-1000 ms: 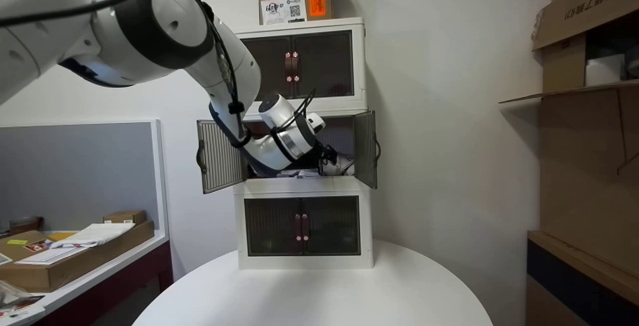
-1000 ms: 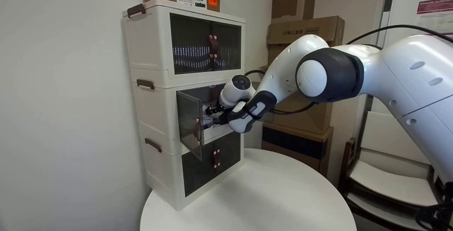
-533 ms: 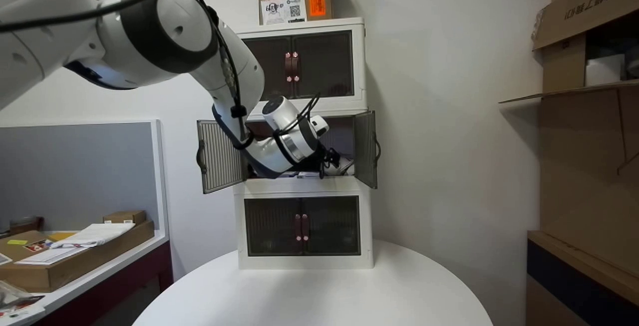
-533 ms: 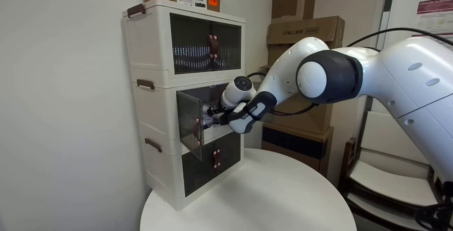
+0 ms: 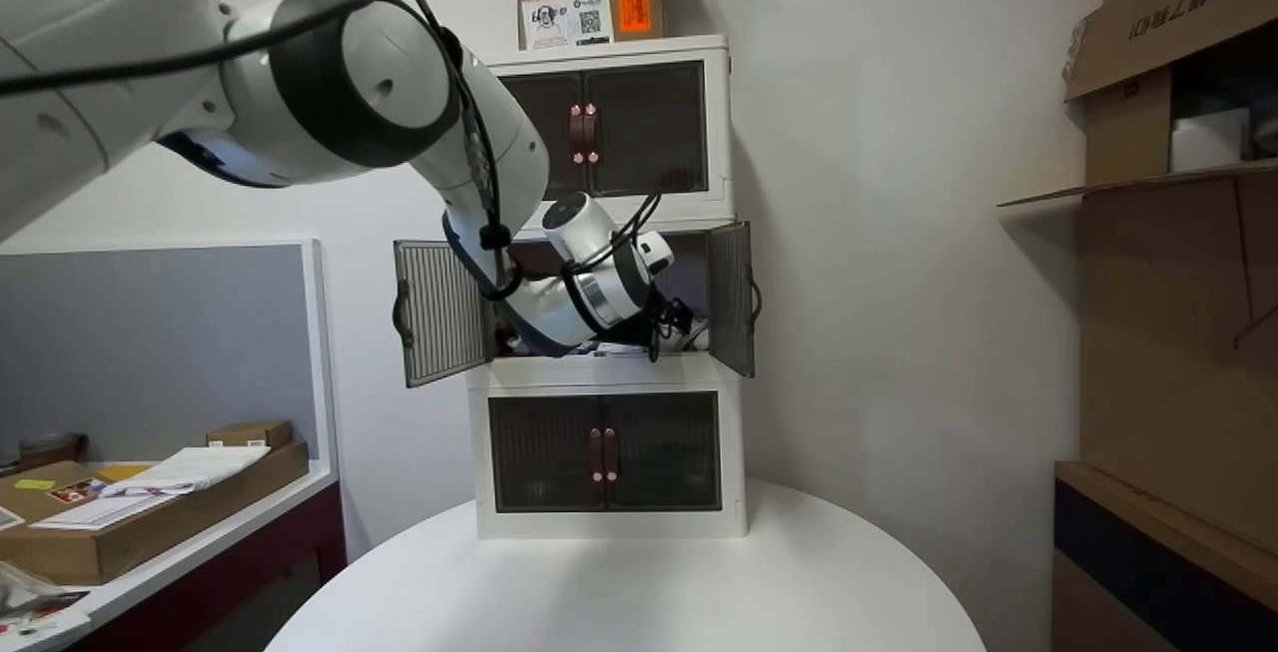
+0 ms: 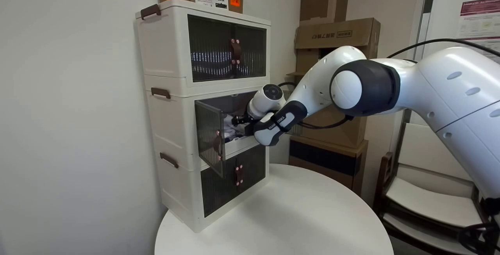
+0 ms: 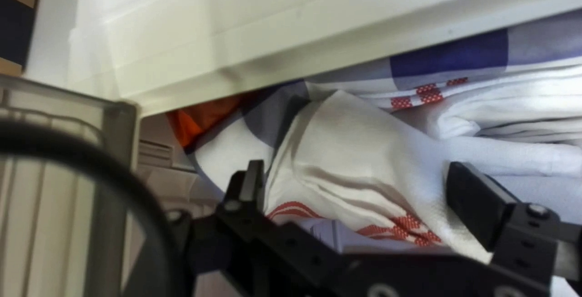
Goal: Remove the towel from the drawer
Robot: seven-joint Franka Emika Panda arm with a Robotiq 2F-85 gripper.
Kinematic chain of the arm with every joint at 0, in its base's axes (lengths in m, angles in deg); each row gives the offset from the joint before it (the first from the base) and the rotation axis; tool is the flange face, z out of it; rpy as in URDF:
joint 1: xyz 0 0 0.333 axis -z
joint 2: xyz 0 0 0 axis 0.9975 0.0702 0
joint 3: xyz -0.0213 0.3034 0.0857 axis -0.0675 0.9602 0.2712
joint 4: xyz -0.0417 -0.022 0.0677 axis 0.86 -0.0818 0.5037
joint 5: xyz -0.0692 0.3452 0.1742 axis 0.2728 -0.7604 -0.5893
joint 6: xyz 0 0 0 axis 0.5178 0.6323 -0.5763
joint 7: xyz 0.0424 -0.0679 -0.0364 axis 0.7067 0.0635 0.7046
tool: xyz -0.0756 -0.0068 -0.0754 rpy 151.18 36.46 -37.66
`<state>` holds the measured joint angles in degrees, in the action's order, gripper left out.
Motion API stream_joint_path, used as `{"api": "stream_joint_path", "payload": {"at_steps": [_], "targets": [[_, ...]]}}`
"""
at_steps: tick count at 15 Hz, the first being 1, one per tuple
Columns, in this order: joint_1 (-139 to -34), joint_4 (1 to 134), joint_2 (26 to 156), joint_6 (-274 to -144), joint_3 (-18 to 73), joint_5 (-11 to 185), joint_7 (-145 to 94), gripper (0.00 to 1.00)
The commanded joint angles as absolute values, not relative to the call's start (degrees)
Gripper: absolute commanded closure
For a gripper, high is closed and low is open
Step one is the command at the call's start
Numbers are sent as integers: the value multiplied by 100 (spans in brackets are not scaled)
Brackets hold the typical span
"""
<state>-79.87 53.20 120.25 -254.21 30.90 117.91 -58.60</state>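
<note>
1. Arm (image 5: 349,83) shifted since half a second ago: in both exterior views it sits further toward the right-hand door (image 5: 731,298) of the cabinet (image 5: 609,372). Door unmoved.

2. In an exterior view, cabinet stands toward the back edge of the round table (image 5: 619,592); arm comes in above the left edge, its end inside the middle compartment (image 5: 689,253) (swung-out doors, no drawer as such). Arm masks most of the interior; front edge of table cut off.

3. In an exterior view, pale cloth (image 6: 230,131) shows between the left-hand door (image 6: 209,136) and the arm, which here passes over the table's right edge. Too small to tell what touches.

4. Wrist view: gripper (image 7: 355,167) released, fingers (image 7: 475,206) spread well apart, nothing grasped. Towel (image 7: 354,138), white with red stripes, lies bunched in the cabinet, showing between the fingers.

5. Step in hand, as judged: lining up the grasp; removal not begun. Next move calls for easing in around a fold, closing firmly, then drawing it out over the cabinet's front lip (image 7: 291,60).

6. Wrist view, limits: finger depth and contact with the towel unclear. Blue-checked cloth (image 7: 448,62) lies just beside it; something orange (image 7: 195,119) is half hidden behind the lip; a blurred cable (image 7: 122,184) crosses the lower left.
</note>
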Motion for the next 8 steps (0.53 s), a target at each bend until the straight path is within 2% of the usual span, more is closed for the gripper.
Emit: {"api": "stream_joint_path", "payload": {"at_steps": [1,2,3,6,7,8], "targets": [[-7672,5023,12271,-25438,3453,11725,-5626,0],[-7596,5020,12288,-25427,3544,11735,-5586,0],[-7804,5139,12290,-25555,3317,10723,-4747,0],[-7936,4820,12441,-25281,3368,9764,-3875,0],[-7979,4762,12469,-25257,3371,9537,-3644,23],[-8047,4708,12481,-25237,3351,9361,-3465,26]]}}
